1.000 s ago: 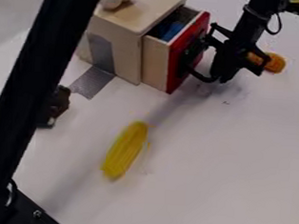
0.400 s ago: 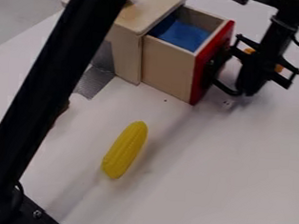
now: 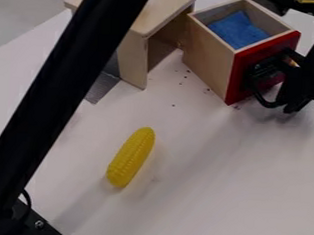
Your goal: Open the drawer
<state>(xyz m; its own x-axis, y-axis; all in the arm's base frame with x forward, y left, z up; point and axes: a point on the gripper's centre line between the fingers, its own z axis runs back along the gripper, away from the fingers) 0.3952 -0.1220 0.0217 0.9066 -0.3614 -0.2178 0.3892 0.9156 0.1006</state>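
At the upper right the black gripper (image 3: 267,86) is against the red front of the drawer (image 3: 208,62), its fingertips at the dark handle (image 3: 261,71). The drawer stands out of the wooden cabinet (image 3: 134,53), turned at an angle to it, with a gap between the two. A blue cloth (image 3: 237,30) lies inside the drawer. Whether the gripper holds the handle is hard to make out.
A yellow corn cob (image 3: 131,157) lies on the white table (image 3: 202,192) in front of the cabinet. Grey tape (image 3: 102,87) runs from the cabinet's left side. A black arm link crosses the left side of the view.
The gripper has moved right and slightly down, and the drawer has come with it, from partly out to fully clear of the cabinet, and has turned.
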